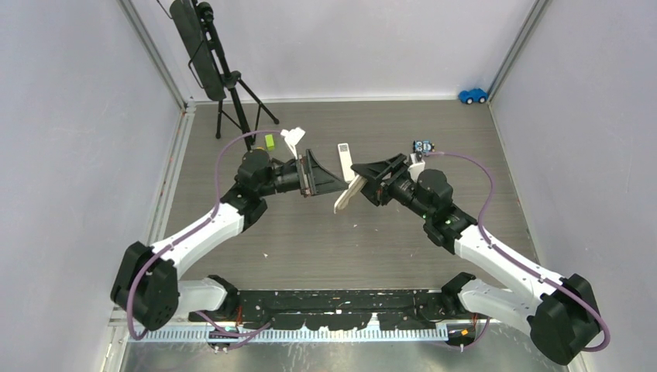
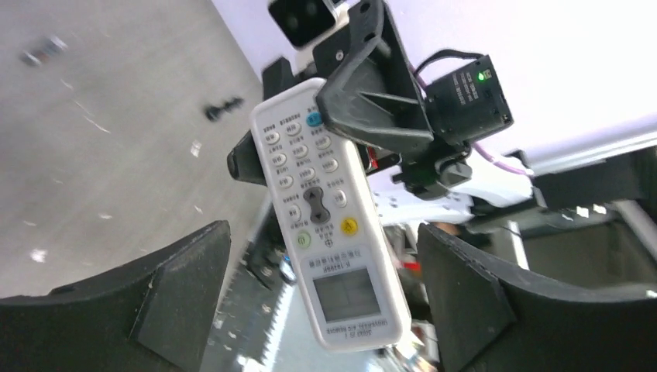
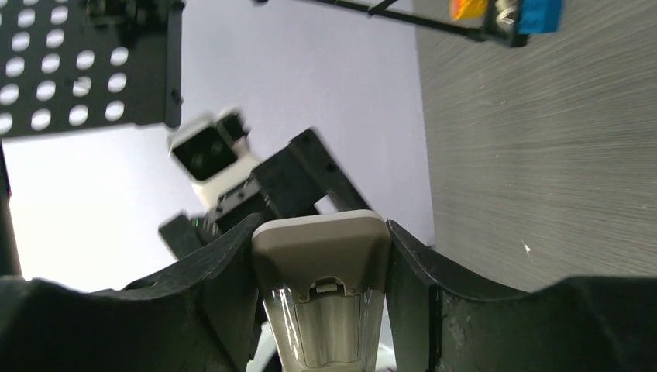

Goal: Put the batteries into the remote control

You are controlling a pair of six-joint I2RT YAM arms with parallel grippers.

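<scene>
Apparently for a handover, right gripper [image 3: 321, 232] clamps the remote control [image 3: 321, 267] aloft while left gripper [image 2: 325, 240] gapes wide around it, untouching; blurred specks on table [image 2: 116, 170] maybe batteries [image 2: 42, 51].

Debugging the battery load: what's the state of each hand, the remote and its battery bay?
left hand: open, fingers either side of the remote control, not touching.
right hand: shut on remote control.
remote control: held off the table, buttons facing the left hand.
battery bay: looks uncovered and empty.
</scene>
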